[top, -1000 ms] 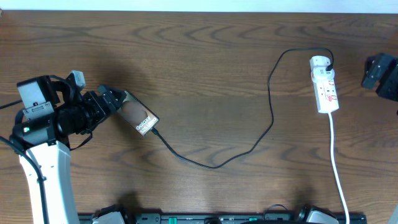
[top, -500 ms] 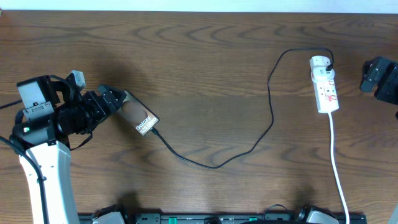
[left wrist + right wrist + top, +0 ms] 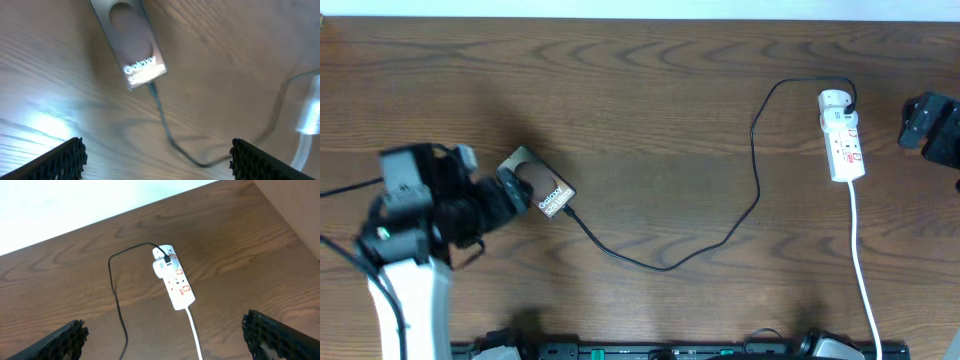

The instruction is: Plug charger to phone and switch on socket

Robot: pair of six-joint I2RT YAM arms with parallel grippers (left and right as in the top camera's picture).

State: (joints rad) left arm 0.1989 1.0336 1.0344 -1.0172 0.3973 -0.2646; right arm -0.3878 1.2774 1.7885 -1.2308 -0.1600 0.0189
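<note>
Phone point(image 3: 540, 183) lies flat on the left of the table point(image 3: 640, 90), with the charger point(image 3: 757, 190) tip at its lower end. Left gripper point(image 3: 510, 192) sits just beside the phone's left edge, jaws spread wide, gripping nothing. A second ago it sat at the phone's top end; the phone hasn't moved. Right gripper point(image 3: 932, 125) is open, right of the socket point(image 3: 842, 135), same as before.
</note>
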